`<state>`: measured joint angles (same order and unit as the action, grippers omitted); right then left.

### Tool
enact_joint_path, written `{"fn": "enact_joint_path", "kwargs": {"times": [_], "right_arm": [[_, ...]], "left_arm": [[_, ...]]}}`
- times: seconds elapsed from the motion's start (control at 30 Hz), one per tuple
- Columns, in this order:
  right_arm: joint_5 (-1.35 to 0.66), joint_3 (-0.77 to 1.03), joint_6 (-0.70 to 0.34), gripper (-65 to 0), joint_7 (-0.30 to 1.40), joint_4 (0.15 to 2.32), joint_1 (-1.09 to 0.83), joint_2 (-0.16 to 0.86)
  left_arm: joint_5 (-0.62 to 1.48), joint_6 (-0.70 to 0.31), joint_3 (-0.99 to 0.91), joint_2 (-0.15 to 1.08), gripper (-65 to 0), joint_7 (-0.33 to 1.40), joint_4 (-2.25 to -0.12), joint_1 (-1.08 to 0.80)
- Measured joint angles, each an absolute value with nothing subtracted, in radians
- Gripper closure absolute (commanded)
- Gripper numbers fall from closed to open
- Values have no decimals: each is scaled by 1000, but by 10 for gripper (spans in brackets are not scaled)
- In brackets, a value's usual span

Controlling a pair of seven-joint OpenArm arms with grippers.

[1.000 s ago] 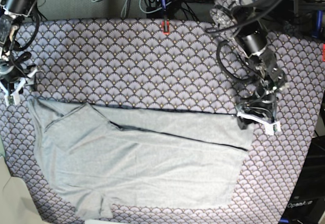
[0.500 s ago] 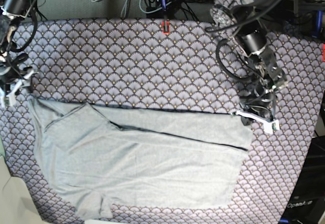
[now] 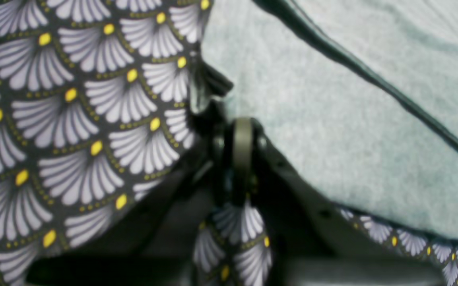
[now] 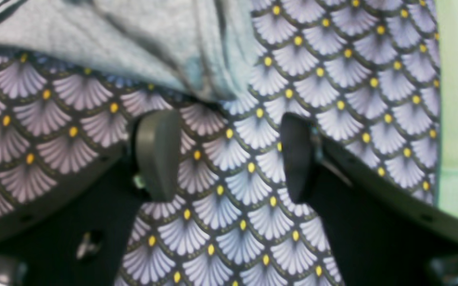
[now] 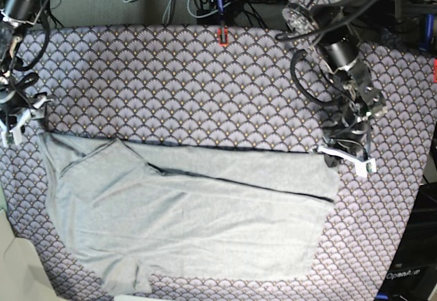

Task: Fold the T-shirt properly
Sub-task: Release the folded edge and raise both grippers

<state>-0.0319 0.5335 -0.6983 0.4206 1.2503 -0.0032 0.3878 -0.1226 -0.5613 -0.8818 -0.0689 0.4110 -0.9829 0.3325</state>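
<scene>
T-shirt (image 5: 184,212) flat on tablecloth (image 5: 205,82)

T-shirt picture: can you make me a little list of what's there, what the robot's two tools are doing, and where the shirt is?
shirt: light grey T-shirt, lying flat, partly folded over itself
under it: purple tablecloth with a scallop pattern
left tool: shut, at the shirt's corner on the base view's right; a bit of cloth seems pinched
right tool: open, nothing between its pads, just short of the shirt's edge
right tool's spot: over the tablecloth, near the shirt's corner on the base view's left
fold: not finished yet
</scene>
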Motion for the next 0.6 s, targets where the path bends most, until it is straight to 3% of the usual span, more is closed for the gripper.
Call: {"fn": "enact_joint_path", "kwargs": {"times": [0.6], "right_arm": [[-30, 533, -698, -407, 346, 1108, 101, 387]], "left_arm": [[-129, -561, -882, -67, 0, 411, -984, 332]]}}
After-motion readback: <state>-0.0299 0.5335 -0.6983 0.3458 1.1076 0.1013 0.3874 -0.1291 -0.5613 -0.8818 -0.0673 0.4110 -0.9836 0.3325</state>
